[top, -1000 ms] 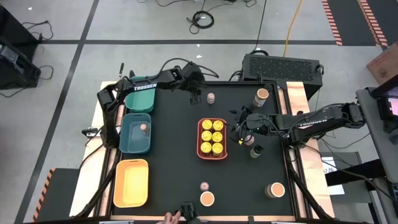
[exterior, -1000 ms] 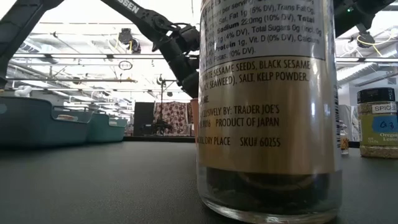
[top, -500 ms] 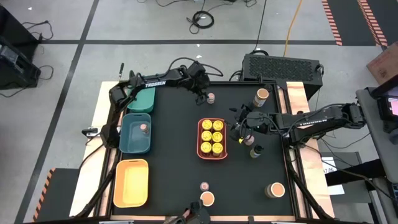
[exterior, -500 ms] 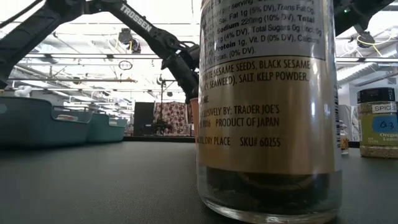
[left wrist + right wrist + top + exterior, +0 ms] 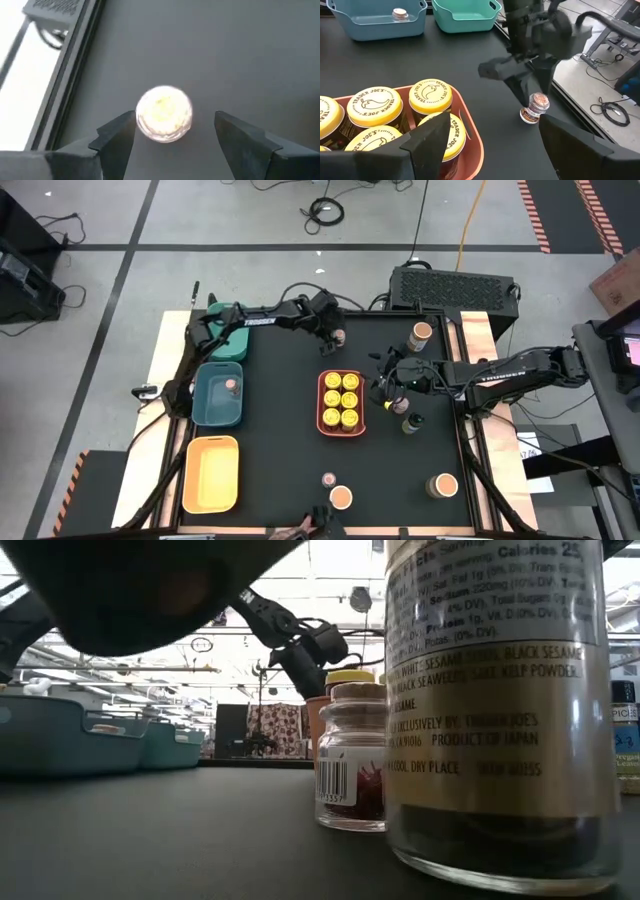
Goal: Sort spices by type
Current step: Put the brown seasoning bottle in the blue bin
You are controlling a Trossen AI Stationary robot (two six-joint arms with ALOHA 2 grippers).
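A small jar with a pinkish-brown lid (image 5: 340, 337) stands on the black table near its far edge. My left gripper (image 5: 334, 331) hangs over it, open; in the left wrist view the fingers stand on either side of the small jar's lid (image 5: 163, 114). My right gripper (image 5: 390, 386) waits open, just right of the coral tray (image 5: 322, 402) that holds several yellow-lidded jars (image 5: 341, 399). Dark-lidded jars (image 5: 411, 423) stand near the right gripper. Tan-lidded jars (image 5: 421, 332) (image 5: 443, 485) (image 5: 341, 498) and another small jar (image 5: 327, 479) stand apart on the table.
A green tray (image 5: 225, 340), a teal tray (image 5: 205, 405) with one small jar (image 5: 231, 385) in it, and a yellow tray (image 5: 210, 473) line the table's left side. A person's hand (image 5: 310, 526) shows at the near edge. A labelled jar (image 5: 500, 710) stands close before the low camera.
My left gripper has moved toward the table's right, along the far edge, until it stands over the small pinkish-lidded jar. At the near edge a person's hand has shifted the tan-lidded jar a little to the right, which uncovers a small jar behind it in the low view.
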